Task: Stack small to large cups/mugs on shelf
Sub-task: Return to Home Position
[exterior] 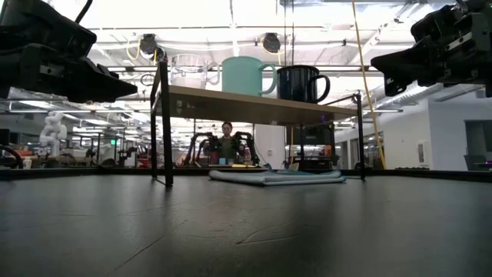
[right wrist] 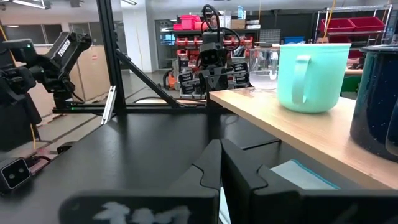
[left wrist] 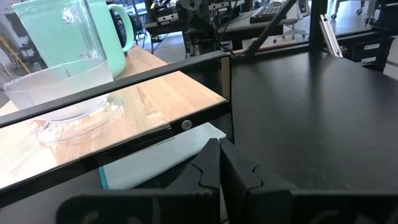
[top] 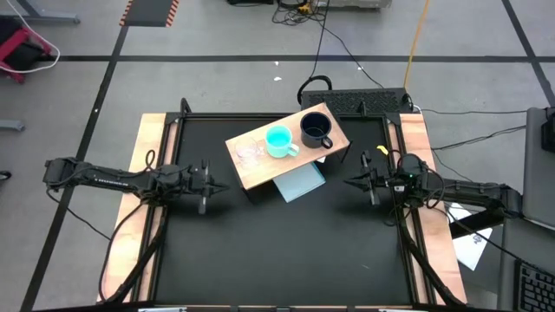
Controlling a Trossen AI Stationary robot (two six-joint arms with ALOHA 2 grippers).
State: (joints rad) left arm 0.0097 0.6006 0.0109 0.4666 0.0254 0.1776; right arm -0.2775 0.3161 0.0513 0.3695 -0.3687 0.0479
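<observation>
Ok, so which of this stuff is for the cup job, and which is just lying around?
For the job: clear glass cup, turquoise mug, black mug, all on the wooden shelf; left hand and right hand, shut, either side.
Just lying about: blue-grey sheet under the shelf, white paper beside the table.

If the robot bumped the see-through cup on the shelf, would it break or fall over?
The glass cup looks clear, so probably fragile and slippery. Its base seems wide, so it would likely slide rather than tip. It stands near the shelf edge, so a hard push might knock it off.
</observation>
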